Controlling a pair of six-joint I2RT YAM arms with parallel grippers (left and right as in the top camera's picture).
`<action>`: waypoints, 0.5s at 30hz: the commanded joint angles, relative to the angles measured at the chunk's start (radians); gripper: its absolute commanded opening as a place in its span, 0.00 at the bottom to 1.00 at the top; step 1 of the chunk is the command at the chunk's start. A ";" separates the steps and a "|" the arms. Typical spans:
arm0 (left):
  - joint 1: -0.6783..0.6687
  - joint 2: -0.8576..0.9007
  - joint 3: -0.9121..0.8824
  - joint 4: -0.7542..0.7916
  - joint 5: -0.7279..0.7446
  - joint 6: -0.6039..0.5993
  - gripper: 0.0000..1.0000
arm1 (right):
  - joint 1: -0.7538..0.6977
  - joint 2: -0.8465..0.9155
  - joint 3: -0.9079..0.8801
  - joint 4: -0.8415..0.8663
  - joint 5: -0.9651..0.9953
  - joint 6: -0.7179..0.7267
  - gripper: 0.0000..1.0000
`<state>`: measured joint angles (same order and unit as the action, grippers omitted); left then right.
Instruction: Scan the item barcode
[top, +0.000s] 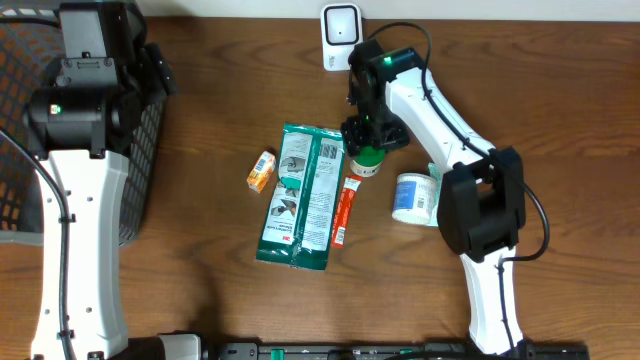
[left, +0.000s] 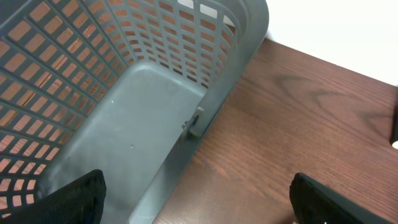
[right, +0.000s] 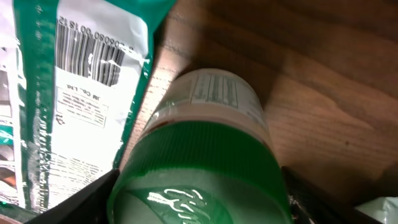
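Two arms are sharing the table (top: 230, 90), but only one is busy with the task. The right hand (top: 370, 132) is hanging just above the centre of the overhead frame, straight over a green-capped bottle (top: 365, 162). Its fingers are standing wide and bracketing the cap on either side. In its own camera the cap is filling the gap between them, but I cannot tell whether the pads are pressing on it or only flanking it. The bottle is sitting just beside the right edge of a long green packet (top: 300, 195), well below the white scanner (top: 340, 25) at top centre. The left hand (left: 199, 198) is idling at the far left by a grey basket (left: 124, 81), spread wide and carrying nothing.

I am reading this as the pick-up step. The next move is calling for a firm close on the cap, a clean lift, and a turn that brings the barcode round to face the scanner.

No barcode is showing on the bottle, only a panel of fine print, so which side needs presenting is unclear. The right fingertips are being cut off at the lower corners of the wrist view. The hand is hiding part of the bottle's cap from above.
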<state>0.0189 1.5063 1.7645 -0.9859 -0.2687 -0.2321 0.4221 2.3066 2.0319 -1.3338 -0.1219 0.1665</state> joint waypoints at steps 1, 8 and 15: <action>0.004 0.001 0.007 0.001 -0.016 -0.002 0.90 | 0.018 0.003 0.019 -0.010 0.051 -0.014 0.71; 0.004 0.001 0.007 0.001 -0.016 -0.002 0.90 | 0.023 0.003 0.019 0.015 0.124 -0.071 0.63; 0.004 0.001 0.007 0.001 -0.016 -0.002 0.90 | 0.049 0.003 0.019 0.072 0.224 -0.285 0.69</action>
<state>0.0189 1.5063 1.7645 -0.9859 -0.2687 -0.2325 0.4480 2.3066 2.0346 -1.2846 0.0051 0.0223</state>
